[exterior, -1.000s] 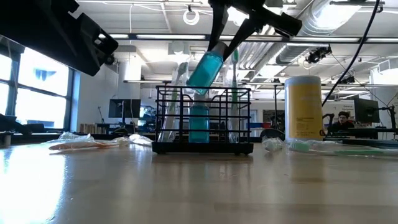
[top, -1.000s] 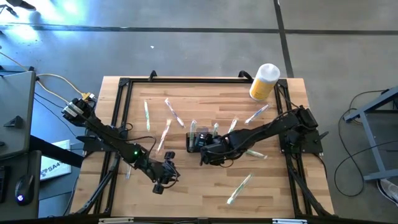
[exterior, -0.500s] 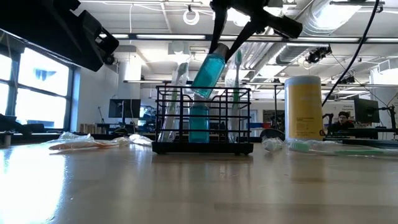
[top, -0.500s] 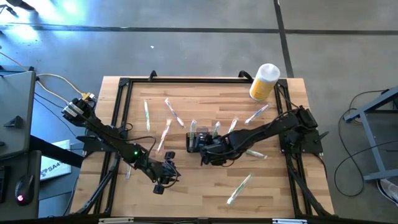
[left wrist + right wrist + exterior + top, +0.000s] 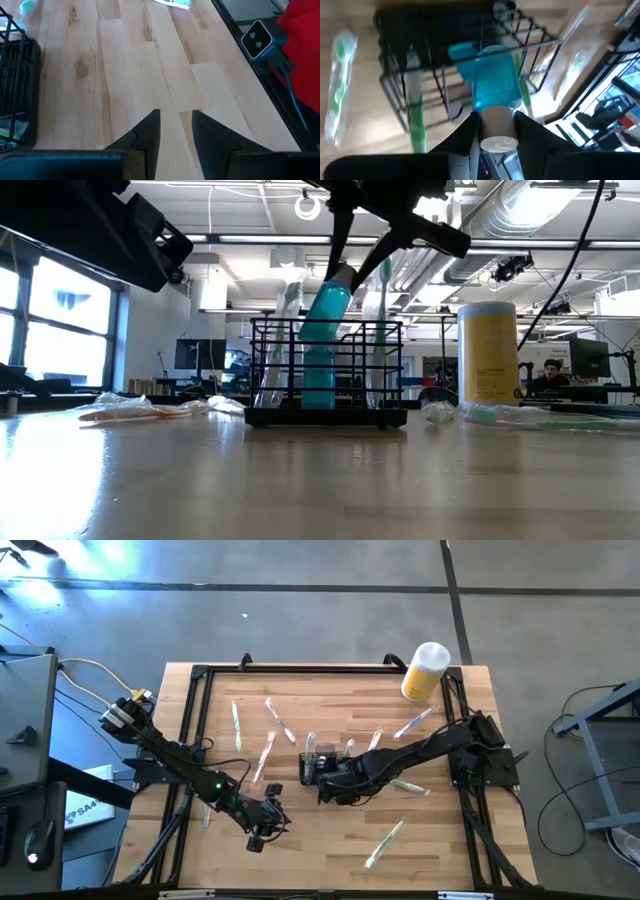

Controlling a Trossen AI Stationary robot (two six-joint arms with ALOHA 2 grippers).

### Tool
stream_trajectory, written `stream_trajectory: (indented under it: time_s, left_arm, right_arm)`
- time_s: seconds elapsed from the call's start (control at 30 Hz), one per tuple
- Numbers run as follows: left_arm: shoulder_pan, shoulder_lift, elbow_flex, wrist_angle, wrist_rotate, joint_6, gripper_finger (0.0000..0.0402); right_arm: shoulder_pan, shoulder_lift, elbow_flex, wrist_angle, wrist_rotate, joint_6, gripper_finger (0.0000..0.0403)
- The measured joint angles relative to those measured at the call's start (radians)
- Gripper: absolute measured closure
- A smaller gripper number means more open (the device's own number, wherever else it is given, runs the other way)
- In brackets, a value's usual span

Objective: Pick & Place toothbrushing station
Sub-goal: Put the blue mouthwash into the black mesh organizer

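Observation:
The toothbrushing station, a black wire caddy [image 5: 312,766] [image 5: 325,375], stands mid-table with toothbrushes [image 5: 378,310] upright in it. Just above it my right gripper [image 5: 328,780] [image 5: 496,120] is shut on a blue tube [image 5: 325,325] [image 5: 492,82]. The tube's lower end reaches down among the caddy's wires. My left gripper [image 5: 262,830] [image 5: 176,120] hovers open over bare wood at the near left with nothing between its fingers. My right gripper pinches the tube's pale round cap [image 5: 496,131], its top end, between the two fingers. The fingers [image 5: 345,235] come from above, slanting down. The tube hangs below them, tilted, with its lower end [image 5: 320,395] inside the caddy.
A yellow cylinder with a white lid [image 5: 425,670] [image 5: 490,355] stands at the far right corner. Wrapped toothbrushes lie scattered on the wood [image 5: 237,725] [image 5: 385,843] [image 5: 412,724]. A black frame [image 5: 190,710] runs round the table's edge.
My right gripper has sunk a little over the caddy and rolled about its own axis. The blue tube, which hung slanted above the caddy's rim, now stands steeper with its lower end down between the wires.

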Motion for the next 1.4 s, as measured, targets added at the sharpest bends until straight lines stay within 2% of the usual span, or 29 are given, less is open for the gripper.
stream_trajectory:
  time_s: [0.37, 0.7, 1.4]
  left_arm:
    - [0.0, 0.0, 0.0, -0.009, 0.0, 0.0, 0.0295]
    - [0.0, 0.0, 0.0, -0.015, 0.0, 0.001, 0.0295]
    - [0.0, 0.0, 0.0, -0.032, 0.001, 0.008, 0.0295]
  right_arm:
    - [0.001, 0.009, 0.0, 0.006, -0.057, -0.028, 0.0316]
    - [-0.014, 0.075, -0.001, -0.006, -0.046, -0.048, 0.0316]
    - [-0.044, 0.082, 0.001, -0.015, -0.094, -0.101, 0.0316]
